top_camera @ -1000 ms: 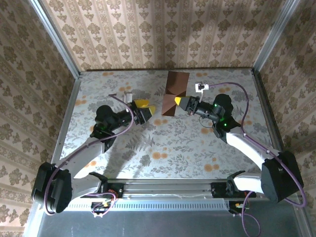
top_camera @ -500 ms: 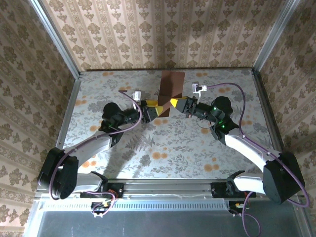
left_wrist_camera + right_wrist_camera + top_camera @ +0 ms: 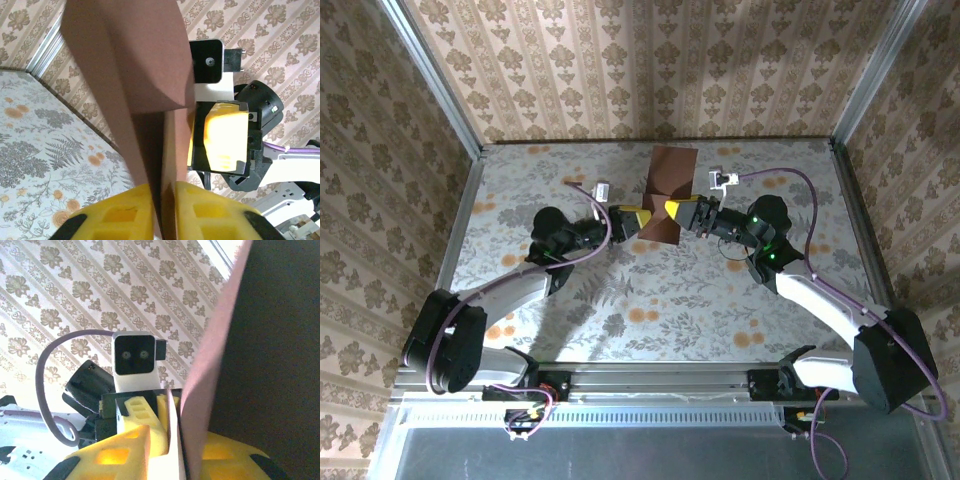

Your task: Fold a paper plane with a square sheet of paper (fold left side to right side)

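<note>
Sheet of paper [image 3: 672, 180] raised over the tabletop [image 3: 620, 300], toward 12 o'clock.
Top view: the left gripper [image 3: 638, 222] meets the sheet from 8 o'clock, the right gripper [image 3: 677, 210] from 4 o'clock. Left wrist view: the jaws are pressed onto the sheet's lower edge at 6 o'clock. Right wrist view: the sheet's edge sits between the jaws; whether they pinch it cannot be told.

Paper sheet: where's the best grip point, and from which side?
Its left edge, approached from the left with one finger on each face. The paper sheet is raised and partly folded, so that thin edge is free to pinch; the left gripper pinches there, opposite the right gripper.
</note>
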You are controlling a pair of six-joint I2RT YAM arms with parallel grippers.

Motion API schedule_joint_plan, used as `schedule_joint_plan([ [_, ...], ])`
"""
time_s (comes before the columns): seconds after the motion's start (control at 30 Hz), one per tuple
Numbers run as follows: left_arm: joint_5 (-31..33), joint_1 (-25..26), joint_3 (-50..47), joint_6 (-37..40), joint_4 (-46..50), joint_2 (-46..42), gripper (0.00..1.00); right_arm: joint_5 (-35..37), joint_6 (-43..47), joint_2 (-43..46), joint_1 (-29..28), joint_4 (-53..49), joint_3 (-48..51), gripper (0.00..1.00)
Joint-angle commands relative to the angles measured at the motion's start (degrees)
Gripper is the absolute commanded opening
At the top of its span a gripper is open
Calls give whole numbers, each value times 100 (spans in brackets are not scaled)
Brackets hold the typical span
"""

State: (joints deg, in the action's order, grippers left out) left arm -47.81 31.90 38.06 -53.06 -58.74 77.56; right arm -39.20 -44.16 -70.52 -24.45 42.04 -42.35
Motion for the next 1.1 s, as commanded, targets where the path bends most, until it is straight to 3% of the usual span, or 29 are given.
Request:
schedule_joint_plan([
  [0.0,-65,2,160,-33,-262,-61,10,191,294,217,-34,-281,92,27],
  [0.23,1,-36,149,279,244,-224,3,586,711,555,45,-1102,163,41],
  [0.3,68,-51,177,596,775,-362,2,891,924,735,103,-1621,167,48],
  [0.4,482,-37,354,1556,2464,-728,0,1795,1481,1051,115,-2967,47,56],
  [0.5,1698,158,801,2989,4877,-1050,0,2920,1930,1189,124,-4351,-149,65],
  [0.57,2847,446,1267,3809,6387,-1029,0,3683,2031,1165,160,-5165,-274,69],
  [0.67,4322,833,1821,4422,7881,-709,0,4211,2071,978,347,-5891,-338,80],
  [0.93,7929,1811,2872,4796,9761,583,0,4407,1849,612,803,-6341,-120,99],
  [1.07,8871,2003,3107,4514,10225,1153,0,4550,1779,575,873,-6349,-37,100],
])
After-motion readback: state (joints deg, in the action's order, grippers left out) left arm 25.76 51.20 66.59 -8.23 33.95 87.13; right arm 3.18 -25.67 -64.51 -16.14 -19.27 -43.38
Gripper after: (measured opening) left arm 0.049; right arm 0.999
